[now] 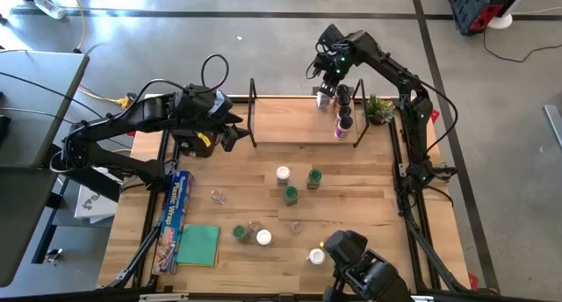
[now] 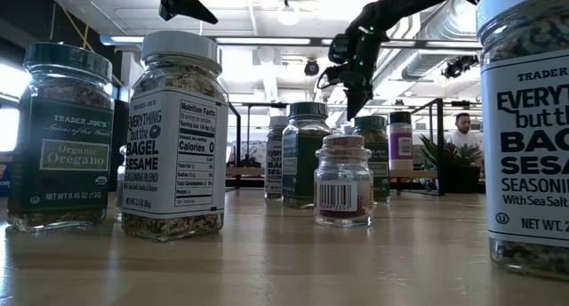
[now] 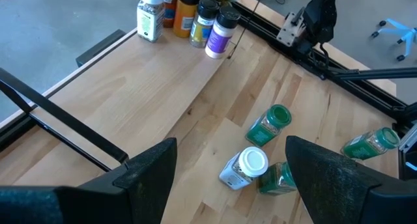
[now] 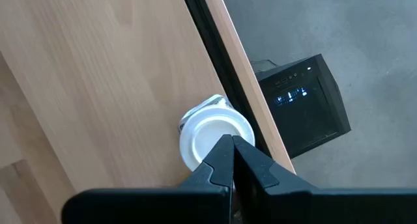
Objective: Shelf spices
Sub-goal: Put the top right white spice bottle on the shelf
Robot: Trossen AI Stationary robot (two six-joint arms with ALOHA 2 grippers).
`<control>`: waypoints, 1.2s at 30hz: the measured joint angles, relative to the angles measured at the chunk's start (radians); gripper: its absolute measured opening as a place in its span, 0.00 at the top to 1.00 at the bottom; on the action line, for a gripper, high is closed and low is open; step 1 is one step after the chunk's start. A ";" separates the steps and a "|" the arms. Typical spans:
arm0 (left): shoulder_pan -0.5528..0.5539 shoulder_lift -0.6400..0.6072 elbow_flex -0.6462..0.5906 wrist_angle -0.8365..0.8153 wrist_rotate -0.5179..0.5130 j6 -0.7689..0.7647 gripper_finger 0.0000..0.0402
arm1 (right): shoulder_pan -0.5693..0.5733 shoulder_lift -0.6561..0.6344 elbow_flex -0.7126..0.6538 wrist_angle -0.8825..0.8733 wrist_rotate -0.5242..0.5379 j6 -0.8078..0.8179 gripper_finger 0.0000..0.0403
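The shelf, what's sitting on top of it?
The shelf has a few spice jars bunched at its right end, by the plant. The right gripper is above them and hides part of that corner. The rest of the board looks bare.

Pale wooden shelf (image 1: 290, 119) (matt, smooth); glossy glass spices (image 2: 174, 135).

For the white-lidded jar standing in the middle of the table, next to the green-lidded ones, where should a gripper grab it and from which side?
Probably from straight above. The white-lidded jar stands upright, lid up, with green-lidded jars close by but apart. Coming down with the fingers on either side of the lid or the neck just below should avoid them. The left gripper, open and hovering just left of the shelf, looks nearest.
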 joint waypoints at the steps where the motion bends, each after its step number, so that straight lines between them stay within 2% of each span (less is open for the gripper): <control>1: 0.000 0.000 0.000 0.000 0.000 0.000 0.30 | 0.000 0.000 0.000 0.000 0.000 0.000 1.00; 29: -0.002 0.000 0.000 0.001 0.007 -0.026 0.30 | -0.005 0.036 0.002 -0.018 -0.042 0.048 1.00; 36: -0.012 0.000 0.000 0.000 0.018 -0.025 0.30 | -0.010 0.036 0.003 -0.073 -0.037 0.098 1.00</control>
